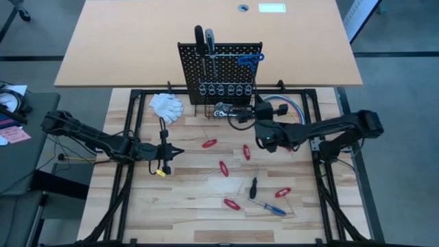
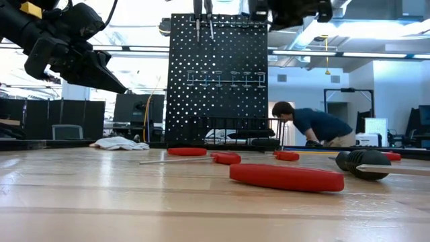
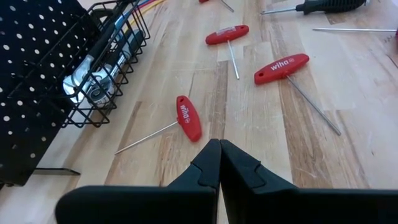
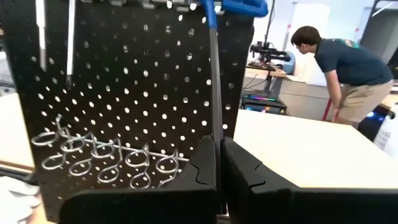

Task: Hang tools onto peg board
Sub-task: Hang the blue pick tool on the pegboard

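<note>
Overhead arrangement, left to right. The left gripper (image 1: 177, 152) hovers over the left half of the table (image 1: 137, 206), its fingers pressed together and holding nothing; the nearest red-handled tool (image 1: 209, 143) lies just ahead of its tips, apart from them. White gloves (image 1: 167, 106) rest beside the peg board (image 1: 219, 72), which stands upright at the table's far edge with a row of silver rings (image 1: 221, 89) and a wire basket (image 1: 230, 110) at its base. Two dark-handled tools (image 1: 204, 40) and a blue-handled tool (image 1: 251, 59) hang on it. The right gripper (image 4: 219, 171), fingers together, is close before the board, gripping the blue tool's shaft. More red-handled tools (image 1: 232, 204) and a black-handled screwdriver (image 1: 253, 186) lie scattered on the table.
</note>
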Controlling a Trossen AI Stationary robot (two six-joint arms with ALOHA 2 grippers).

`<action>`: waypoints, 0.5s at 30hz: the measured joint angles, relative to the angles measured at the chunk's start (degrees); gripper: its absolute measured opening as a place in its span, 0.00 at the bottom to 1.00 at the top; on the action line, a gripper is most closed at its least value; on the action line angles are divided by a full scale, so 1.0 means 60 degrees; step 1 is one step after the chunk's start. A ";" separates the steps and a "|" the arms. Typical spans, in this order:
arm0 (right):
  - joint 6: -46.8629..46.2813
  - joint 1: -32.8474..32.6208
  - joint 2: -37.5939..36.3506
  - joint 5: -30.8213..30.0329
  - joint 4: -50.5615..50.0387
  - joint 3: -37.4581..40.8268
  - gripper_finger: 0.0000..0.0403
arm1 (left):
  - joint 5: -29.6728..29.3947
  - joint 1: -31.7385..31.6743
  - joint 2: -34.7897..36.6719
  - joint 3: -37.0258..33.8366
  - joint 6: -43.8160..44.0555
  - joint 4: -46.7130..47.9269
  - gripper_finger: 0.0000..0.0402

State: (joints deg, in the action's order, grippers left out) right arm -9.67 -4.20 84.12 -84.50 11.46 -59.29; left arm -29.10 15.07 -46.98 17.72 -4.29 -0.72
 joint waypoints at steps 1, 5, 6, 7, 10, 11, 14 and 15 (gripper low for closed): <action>0.0151 0.0057 0.0101 -0.0009 0.0156 0.0000 0.02 | 0.0000 0.0000 0.0003 0.0000 0.0000 0.0001 0.00; 0.0691 0.0174 0.0388 -0.0012 0.0763 0.0000 0.02 | 0.0000 0.0000 0.0003 0.0000 0.0004 0.0012 0.00; 0.0815 0.0174 0.0403 -0.0005 0.0824 0.0000 0.02 | 0.0000 0.0000 0.0001 0.0000 0.0004 0.0011 0.00; 0.0837 0.0181 0.0404 -0.0006 0.0817 0.0000 0.02 | 0.0000 0.0000 0.0004 0.0000 0.0004 0.0009 0.00; 0.0854 0.0237 0.0397 0.0017 0.0754 0.0000 0.02 | 0.0000 0.0000 0.0000 0.0000 0.0007 0.0015 0.00; 0.0878 0.0258 0.0400 0.0014 0.0715 0.0000 0.02 | 0.0000 0.0000 0.0004 0.0000 0.0007 0.0015 0.00; 0.0910 0.0397 0.0400 0.0094 0.0615 0.0000 0.02 | 0.0000 0.0000 0.0002 0.0000 0.0019 0.0015 0.00; 0.0910 0.0442 0.0411 0.0116 0.0572 0.0000 0.02 | 0.0000 0.0000 0.0004 0.0000 0.0029 0.0015 0.00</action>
State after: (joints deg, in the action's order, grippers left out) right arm -4.21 -1.55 86.59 -83.81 14.90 -59.29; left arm -29.10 15.07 -46.96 17.72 -4.12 -0.62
